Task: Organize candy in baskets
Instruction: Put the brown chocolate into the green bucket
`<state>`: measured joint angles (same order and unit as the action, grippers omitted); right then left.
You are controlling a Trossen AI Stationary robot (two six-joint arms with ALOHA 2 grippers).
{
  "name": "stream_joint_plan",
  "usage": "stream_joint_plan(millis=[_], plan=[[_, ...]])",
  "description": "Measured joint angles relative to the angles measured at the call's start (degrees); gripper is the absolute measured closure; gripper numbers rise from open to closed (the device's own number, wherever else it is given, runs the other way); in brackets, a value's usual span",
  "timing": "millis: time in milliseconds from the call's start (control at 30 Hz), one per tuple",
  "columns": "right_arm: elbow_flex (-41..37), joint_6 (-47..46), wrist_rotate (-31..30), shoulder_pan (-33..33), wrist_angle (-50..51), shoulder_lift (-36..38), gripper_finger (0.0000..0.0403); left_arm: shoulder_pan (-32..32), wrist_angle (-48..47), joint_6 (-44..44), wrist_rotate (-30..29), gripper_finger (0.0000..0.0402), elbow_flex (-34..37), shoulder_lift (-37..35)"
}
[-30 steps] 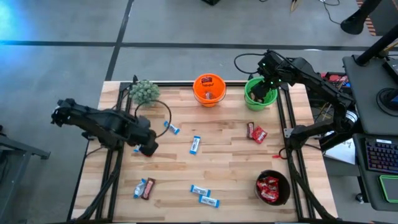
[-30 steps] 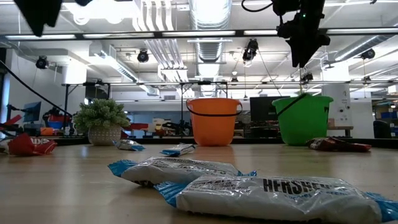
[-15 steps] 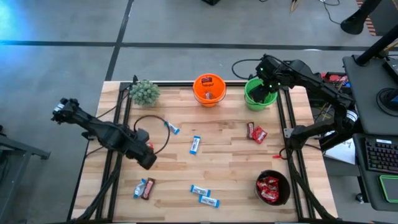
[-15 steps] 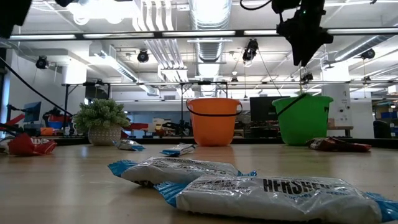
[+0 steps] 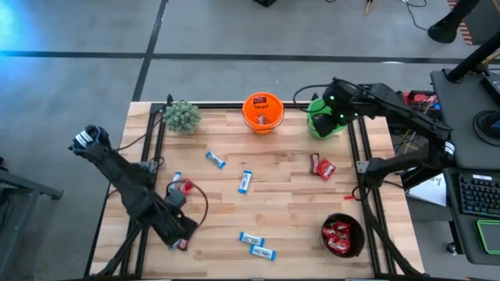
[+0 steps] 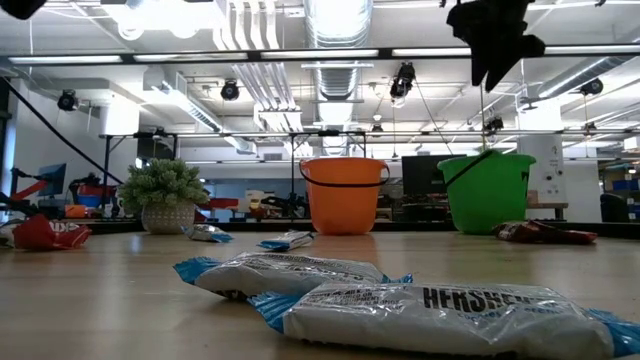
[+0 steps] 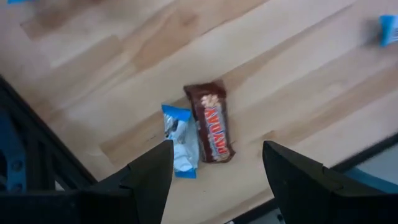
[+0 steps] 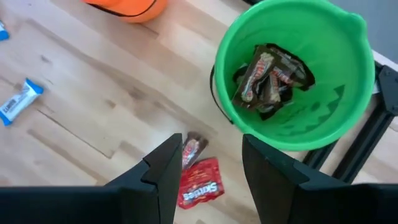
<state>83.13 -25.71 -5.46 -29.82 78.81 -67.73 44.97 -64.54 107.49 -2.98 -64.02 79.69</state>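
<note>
Here the left tool (image 7: 214, 171) hangs spread over the near left corner of the counter (image 5: 281, 199), its arm hiding the pair of sweets beneath it in the high view. Its own wrist view shows them: a brown bar (image 7: 210, 121) reading PAYDAY, lying side by side and touching a blue-and-white bar (image 7: 180, 140), long axes parallel.

The right tool (image 8: 210, 168), fingers apart and holding nothing, is above the counter just beside the green basket (image 8: 292, 74). Dark bars (image 8: 267, 78) lie jumbled inside it, their lettering too small to read. Below that tool a dark bar (image 8: 191, 148) touches a red packet (image 8: 202, 182).

The orange basket (image 5: 262, 112) stands left of the green one; its contents are hard to make out. The black basket (image 5: 342, 236) at the near right corner holds red packets.

In the low view a blue-and-white bar (image 6: 440, 315) lies lengthwise across the foreground, its lettering HERSHE cut off by a crease.
</note>
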Motion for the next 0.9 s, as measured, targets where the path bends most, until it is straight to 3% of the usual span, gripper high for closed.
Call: stream_joint_plan(millis=[533, 800, 900], plan=[[0.0, -3.8, 4.3, 2.5, 0.8, 4.7, 0.0249, 2.0, 0.1, -1.4, 1.6, 0.0173, -8.2, 17.5], [0.0, -6.9, 4.5, 7.6, 1.9, 7.4, 0.0257, 2.1, 1.1, -1.2, 7.0, 0.0182, -5.1, 17.9], [0.0, -8.2, 4.5, 10.0, 1.9, 8.4, 0.0257, 2.1, 5.9, -2.7, 7.1, 0.0197, -4.2, 17.8]])
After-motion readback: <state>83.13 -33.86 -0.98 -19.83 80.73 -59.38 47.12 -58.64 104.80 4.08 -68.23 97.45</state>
